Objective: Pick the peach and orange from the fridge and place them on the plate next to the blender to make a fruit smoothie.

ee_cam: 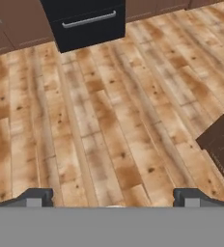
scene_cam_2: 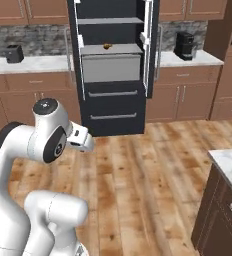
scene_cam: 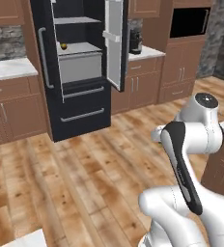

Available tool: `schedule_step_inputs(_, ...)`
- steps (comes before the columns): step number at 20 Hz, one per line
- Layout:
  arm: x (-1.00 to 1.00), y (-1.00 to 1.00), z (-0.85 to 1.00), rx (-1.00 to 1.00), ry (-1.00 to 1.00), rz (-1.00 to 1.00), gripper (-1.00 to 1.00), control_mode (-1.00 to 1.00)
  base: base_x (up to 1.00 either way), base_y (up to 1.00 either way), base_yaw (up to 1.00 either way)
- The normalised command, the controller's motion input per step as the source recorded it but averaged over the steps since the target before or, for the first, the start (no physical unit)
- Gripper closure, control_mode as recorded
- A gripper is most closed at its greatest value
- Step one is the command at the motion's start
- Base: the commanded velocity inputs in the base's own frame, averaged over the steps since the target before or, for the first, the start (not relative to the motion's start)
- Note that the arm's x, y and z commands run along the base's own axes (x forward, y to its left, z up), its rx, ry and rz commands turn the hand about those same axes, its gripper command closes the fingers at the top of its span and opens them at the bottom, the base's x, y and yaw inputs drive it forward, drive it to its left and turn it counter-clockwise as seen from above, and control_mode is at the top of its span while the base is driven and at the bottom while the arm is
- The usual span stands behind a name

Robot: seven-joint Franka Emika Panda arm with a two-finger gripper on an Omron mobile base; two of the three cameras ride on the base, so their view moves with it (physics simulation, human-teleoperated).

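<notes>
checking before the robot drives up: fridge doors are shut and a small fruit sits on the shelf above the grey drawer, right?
Not quite. The fridge doors stand open, as the left base view shows; that is why the small fruit on the shelf above the grey drawer is visible.

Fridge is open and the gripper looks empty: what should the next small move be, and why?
Probably drive the base closer to the fridge. Its doors stand open and a small fruit sits on the pale shelf above the drawer, but bare wood floor lies between it and the arm. The gripper is open, holds nothing and points down at the floor, seemingly beyond reach of the shelf.
</notes>
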Motion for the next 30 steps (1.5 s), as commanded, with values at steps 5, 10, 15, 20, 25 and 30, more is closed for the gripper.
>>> schedule_step_inputs(5, 0.0, 0.0, 0.0, 0.0, 0.0, 0.0, -1.0, 1.0, 1.0, 0.25, 0.25)
schedule_step_inputs(10, 0.0, 0.0, 0.0, 0.0, 0.0, 0.0, -1.0, 1.0, 1.0, -0.26, 0.18)
schedule_step_inputs(15, 0.0, 0.0, 0.0, 0.0, 0.0, 0.0, -1.0, 1.0, 1.0, -0.52, 0.19)
schedule_step_inputs(20, 0.0, 0.0, 0.0, 0.0, 0.0, 0.0, -1.0, 1.0, 1.0, -0.51, 0.19)
schedule_step_inputs(25, 0.0, 0.0, 0.0, 0.0, 0.0, 0.0, -1.0, 1.0, 1.0, -0.01, 0.28)
schedule_step_inputs(30, 0.0, 0.0, 0.0, 0.0, 0.0, 0.0, -1.0, 1.0, 1.0, -0.08, 0.27)
